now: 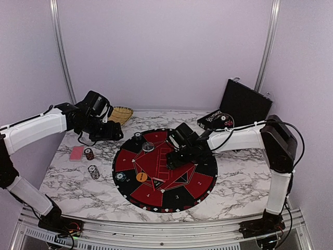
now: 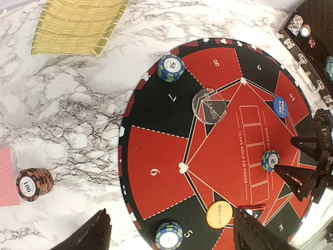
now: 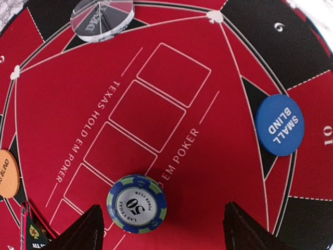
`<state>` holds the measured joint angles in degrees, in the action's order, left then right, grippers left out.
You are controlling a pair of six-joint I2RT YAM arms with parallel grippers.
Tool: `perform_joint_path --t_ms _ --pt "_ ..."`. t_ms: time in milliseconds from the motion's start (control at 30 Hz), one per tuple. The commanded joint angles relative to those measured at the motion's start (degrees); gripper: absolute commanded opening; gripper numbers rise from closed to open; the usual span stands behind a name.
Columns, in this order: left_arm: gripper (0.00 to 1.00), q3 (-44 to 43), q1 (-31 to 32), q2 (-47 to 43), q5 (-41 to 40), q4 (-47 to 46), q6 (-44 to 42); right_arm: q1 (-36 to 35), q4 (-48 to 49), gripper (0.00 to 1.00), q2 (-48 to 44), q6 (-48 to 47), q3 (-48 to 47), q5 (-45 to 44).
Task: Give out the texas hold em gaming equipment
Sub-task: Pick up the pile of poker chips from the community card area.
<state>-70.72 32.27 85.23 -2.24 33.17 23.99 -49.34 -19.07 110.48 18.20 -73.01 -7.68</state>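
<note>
A blue-and-green 50 chip stack stands on the red middle of the mat. My right gripper hangs open just above it, the stack between the fingers and nearer the left one; it also shows in the top view. A blue small-blind disc, a clear dealer disc and an orange disc lie on the mat. Two more blue stacks stand on its black sectors. My left gripper is open and empty above the mat's left edge. A brown 100 stack and pink-backed cards lie left of the mat.
A woven basket sits at the back left. The open black case stands at the back right. Another chip stack stands on the marble left of the mat.
</note>
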Motion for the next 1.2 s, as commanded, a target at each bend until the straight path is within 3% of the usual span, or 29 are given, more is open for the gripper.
perform_joint_path --t_ms 0,433,800,967,1167 --pt "0.82 4.1 -2.3 -4.9 2.0 -3.2 -1.8 -1.1 -3.9 0.76 3.5 0.6 -5.1 -0.5" --pt "0.82 11.6 -5.8 -7.0 5.9 -9.8 -2.1 -2.7 -7.1 0.65 8.1 1.1 -9.4 -1.3" --pt "0.81 12.4 -6.4 -7.3 7.1 -10.3 -2.8 -3.7 -8.4 0.56 9.1 3.3 -8.9 -3.2" --pt "0.8 12.9 -6.5 -7.4 7.2 -10.3 -3.0 -3.7 -7.8 0.47 8.5 4.0 -7.8 -3.8" --pt "0.8 12.9 -6.6 -7.4 7.2 -10.4 -3.3 -3.3 -7.5 0.26 8.5 4.3 -7.5 -3.2"
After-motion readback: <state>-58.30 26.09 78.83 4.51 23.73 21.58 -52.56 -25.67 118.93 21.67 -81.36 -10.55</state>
